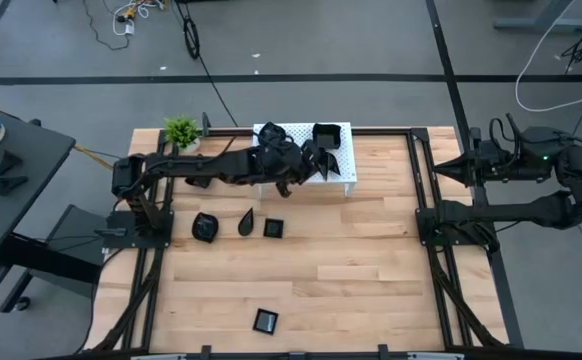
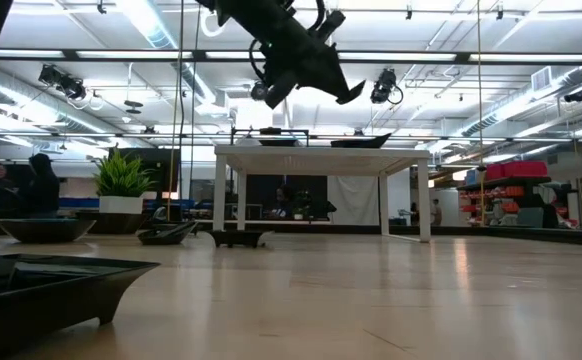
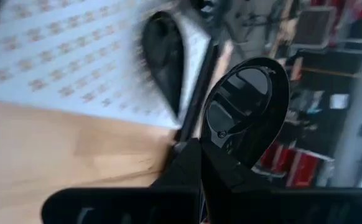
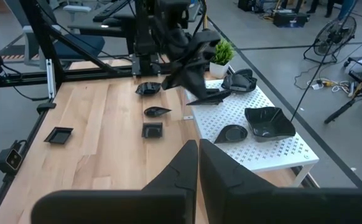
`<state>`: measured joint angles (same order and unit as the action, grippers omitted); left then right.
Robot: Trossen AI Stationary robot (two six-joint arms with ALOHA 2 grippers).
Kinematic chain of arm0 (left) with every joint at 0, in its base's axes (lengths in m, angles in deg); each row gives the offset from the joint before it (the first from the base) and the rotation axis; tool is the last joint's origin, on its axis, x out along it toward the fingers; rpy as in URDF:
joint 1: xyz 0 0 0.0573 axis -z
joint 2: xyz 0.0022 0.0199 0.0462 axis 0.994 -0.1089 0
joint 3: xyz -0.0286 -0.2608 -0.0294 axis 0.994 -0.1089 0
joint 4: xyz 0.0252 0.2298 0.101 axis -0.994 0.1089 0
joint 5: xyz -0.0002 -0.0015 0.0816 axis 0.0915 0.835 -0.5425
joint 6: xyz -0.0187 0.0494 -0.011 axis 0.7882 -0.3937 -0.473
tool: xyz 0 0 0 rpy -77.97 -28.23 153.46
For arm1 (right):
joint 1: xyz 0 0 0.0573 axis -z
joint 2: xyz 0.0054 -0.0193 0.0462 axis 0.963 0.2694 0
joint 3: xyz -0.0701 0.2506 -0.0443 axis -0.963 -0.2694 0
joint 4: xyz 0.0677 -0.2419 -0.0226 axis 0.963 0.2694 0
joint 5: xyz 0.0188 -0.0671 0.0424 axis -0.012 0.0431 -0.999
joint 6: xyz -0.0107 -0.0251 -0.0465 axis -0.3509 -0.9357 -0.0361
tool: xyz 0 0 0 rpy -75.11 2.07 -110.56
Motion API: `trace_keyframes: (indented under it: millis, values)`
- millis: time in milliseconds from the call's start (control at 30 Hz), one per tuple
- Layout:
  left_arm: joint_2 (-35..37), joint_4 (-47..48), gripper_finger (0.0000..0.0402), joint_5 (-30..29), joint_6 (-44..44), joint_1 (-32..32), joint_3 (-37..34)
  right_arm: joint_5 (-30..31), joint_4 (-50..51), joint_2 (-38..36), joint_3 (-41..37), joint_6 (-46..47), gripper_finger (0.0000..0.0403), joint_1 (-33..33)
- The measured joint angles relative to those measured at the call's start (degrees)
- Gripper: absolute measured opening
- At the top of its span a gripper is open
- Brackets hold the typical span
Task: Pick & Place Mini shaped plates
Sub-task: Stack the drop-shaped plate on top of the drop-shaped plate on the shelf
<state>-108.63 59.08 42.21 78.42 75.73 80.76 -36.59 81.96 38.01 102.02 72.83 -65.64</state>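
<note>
Jaws of the left gripper (image 3: 215, 146) were clenched on the rim of a teardrop plate (image 3: 246, 102), carried in the air above the near edge of the white perforated stand (image 1: 343, 160). Beneath and beyond the jaws another leaf plate (image 3: 163, 56) already lay on the stand. The pinch looked thin, so the glossy plate could probably slip or pivot, or knock its neighbour if lowered crooked. The right gripper (image 4: 196, 163) waited, clenched and empty, well away from the stand.
</note>
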Motion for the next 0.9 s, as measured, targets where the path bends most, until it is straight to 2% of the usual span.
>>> trace_keyframes:
  millis: [200,600,900]
  values:
    - [-0.9,-1.47,0.0002,-4.12,0.13,-0.08,3.79,-0.01,0.0,0.0,0.0,0.0,0.002,0.02]
    - [-7.9,12.62,0.0002,-5.98,-1.35,-0.06,21.11,-0.01,0.0,0.0,0.0,0.01,0.002,0.02]
    - [-11.99,13.81,0.0002,-4.42,3.19,-0.06,22.51,-0.01,0.01,0.02,0.0,0.01,0.002,0.01]
